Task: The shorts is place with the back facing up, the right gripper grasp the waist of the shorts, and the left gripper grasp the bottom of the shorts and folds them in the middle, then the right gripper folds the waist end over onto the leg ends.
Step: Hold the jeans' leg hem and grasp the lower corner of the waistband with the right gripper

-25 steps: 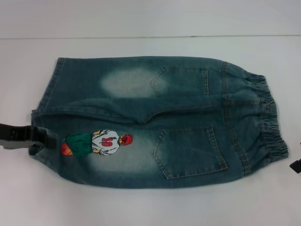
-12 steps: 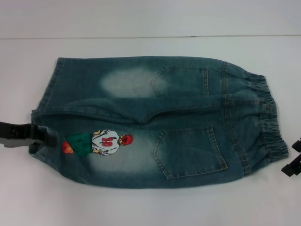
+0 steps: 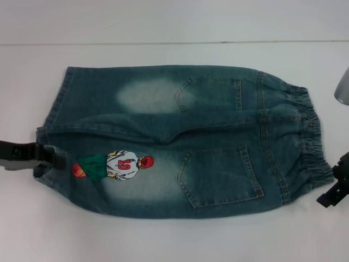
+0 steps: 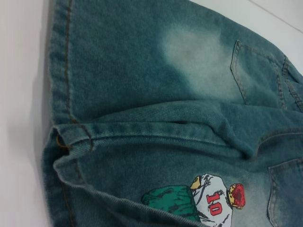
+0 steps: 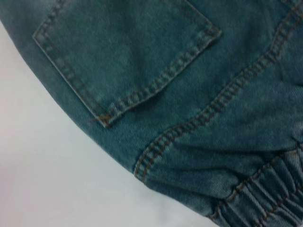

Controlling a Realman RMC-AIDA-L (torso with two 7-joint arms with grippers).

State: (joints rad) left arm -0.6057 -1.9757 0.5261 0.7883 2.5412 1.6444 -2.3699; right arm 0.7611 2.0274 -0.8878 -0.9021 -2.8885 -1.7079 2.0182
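Note:
The shorts (image 3: 180, 142) lie flat on the white table with the two back pockets and the cartoon player (image 3: 114, 166) facing up. The ruffled waist (image 3: 305, 142) is at the right, and the leg ends (image 3: 52, 120) are at the left. My left gripper (image 3: 48, 159) sits at the near leg's hem, its black finger (image 3: 56, 159) lying over the denim and pinching it. My right gripper (image 3: 334, 185) hovers open just off the near corner of the waist, apart from the cloth. The right wrist view shows a back pocket (image 5: 128, 52) and the elastic band (image 5: 265, 189) close below.
The white table (image 3: 174, 240) extends around the shorts on all sides. Its far edge (image 3: 174, 42) runs across the back. A grey part of the right arm (image 3: 342, 87) shows at the right border.
My right gripper has come in from the right edge toward the near corner of the waist. The left gripper and the shorts have not moved.

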